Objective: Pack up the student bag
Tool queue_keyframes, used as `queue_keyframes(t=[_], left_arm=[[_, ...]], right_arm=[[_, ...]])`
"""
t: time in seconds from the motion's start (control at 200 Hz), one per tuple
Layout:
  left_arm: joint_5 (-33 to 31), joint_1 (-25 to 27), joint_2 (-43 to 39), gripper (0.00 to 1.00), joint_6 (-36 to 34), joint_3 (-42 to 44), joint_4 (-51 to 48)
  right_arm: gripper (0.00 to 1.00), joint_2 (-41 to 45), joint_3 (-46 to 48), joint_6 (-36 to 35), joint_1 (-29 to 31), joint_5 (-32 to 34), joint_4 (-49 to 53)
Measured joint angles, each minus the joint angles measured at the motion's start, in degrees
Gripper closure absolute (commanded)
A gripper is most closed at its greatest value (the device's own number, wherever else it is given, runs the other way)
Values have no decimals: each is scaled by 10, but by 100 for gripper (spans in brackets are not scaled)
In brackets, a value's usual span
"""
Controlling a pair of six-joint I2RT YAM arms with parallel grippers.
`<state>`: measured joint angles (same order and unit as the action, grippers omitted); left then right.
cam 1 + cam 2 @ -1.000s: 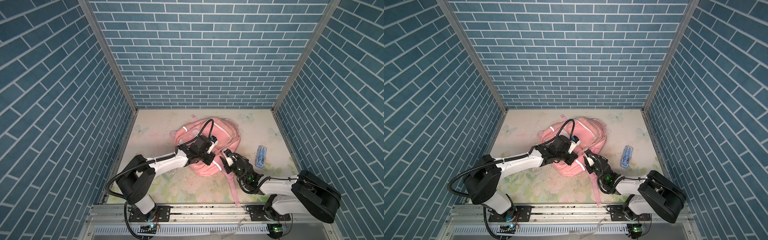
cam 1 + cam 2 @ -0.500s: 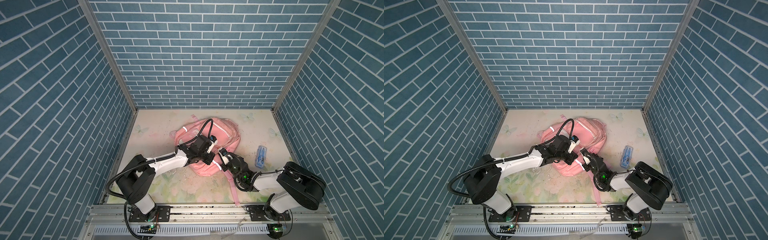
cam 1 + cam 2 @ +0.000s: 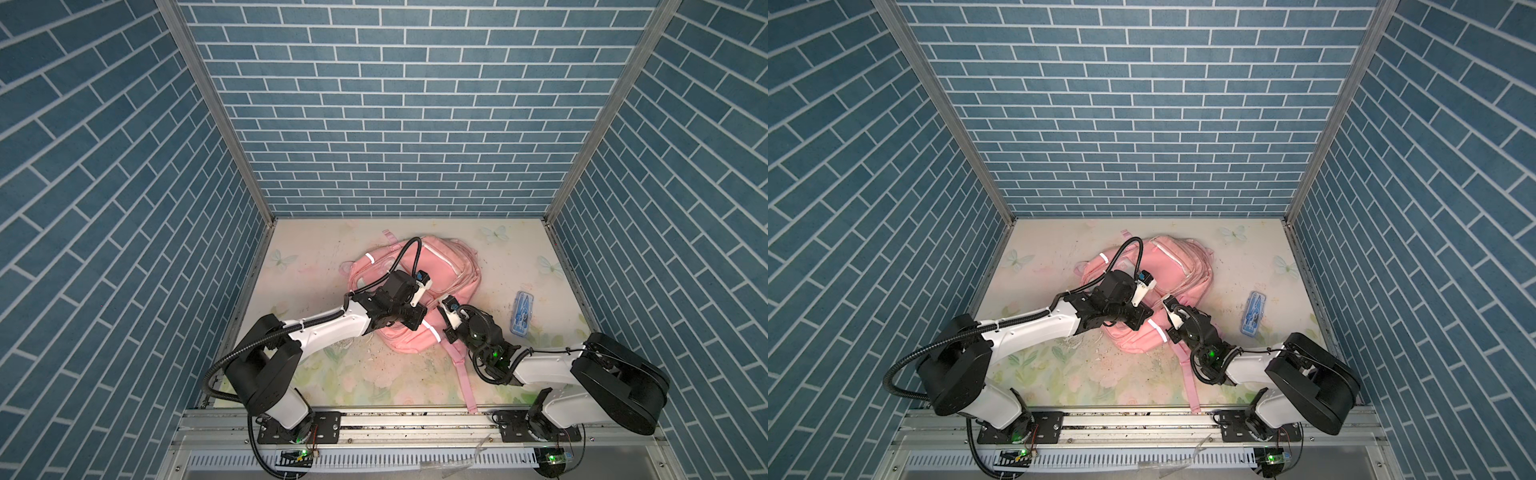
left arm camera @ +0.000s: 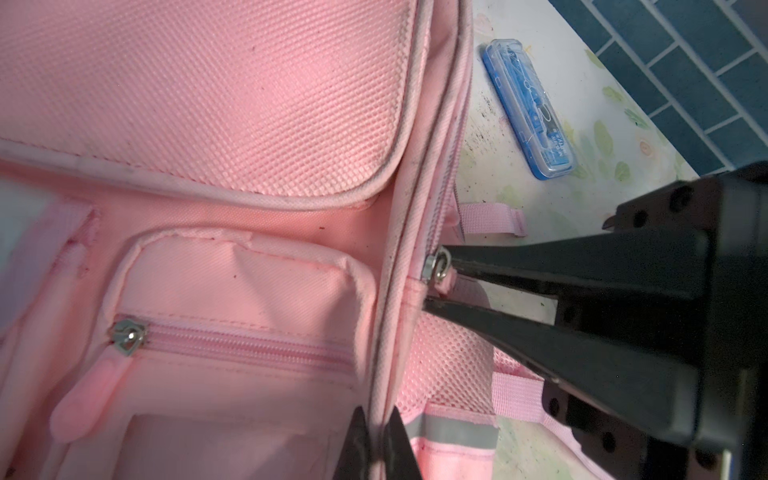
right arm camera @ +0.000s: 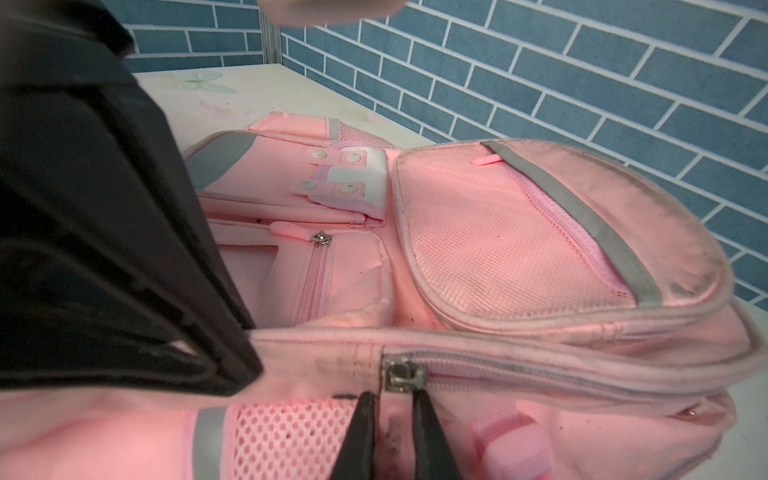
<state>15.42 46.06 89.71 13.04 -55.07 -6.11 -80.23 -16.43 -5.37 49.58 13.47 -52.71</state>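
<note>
The student bag (image 3: 446, 266) (image 3: 1179, 266), a big pink backpack, lies front up in the middle of the table. My left gripper (image 4: 376, 440) (image 3: 419, 322) is shut on the bag's piped side seam (image 4: 384, 332), just beside a grey reflective strip (image 4: 453, 434). My right gripper (image 5: 392, 432) (image 3: 441, 322) comes in from the right, shut on the pink zip pull (image 5: 392, 415) that hangs from the metal slider (image 5: 401, 376) (image 4: 436, 266) of the side zip. The zip (image 5: 540, 374) running away from the slider looks closed. The two grippers sit close together on the same edge.
A blue clear pencil case (image 3: 522, 318) (image 3: 1254, 318) (image 4: 528, 108) lies on the table right of the bag. One pink strap (image 3: 463, 374) trails to the front edge. Blue brick walls close in the table on three sides.
My right gripper has closed from partly open onto the zip pull, and its arm has shifted a little at the bag's edge. The left arm has shifted a little to the left, and the bag's edge has moved slightly with it.
</note>
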Motion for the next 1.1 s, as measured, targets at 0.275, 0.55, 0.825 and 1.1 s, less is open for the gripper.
queue_keyframes(t=[0.275,0.55,0.825,1.1], left_arm=[[2,-1,0,100,0,2,-1],[2,-1,0,100,0,2,-2],[2,-1,0,100,0,2,-2],[2,-4,-5,100,0,3,-9]], right_arm=[[74,6,0,2,-1,19,16],[73,28,0,2,-1,49,37],[74,45,0,0,-1,50,53],[73,114,0,0,-21,8,78]])
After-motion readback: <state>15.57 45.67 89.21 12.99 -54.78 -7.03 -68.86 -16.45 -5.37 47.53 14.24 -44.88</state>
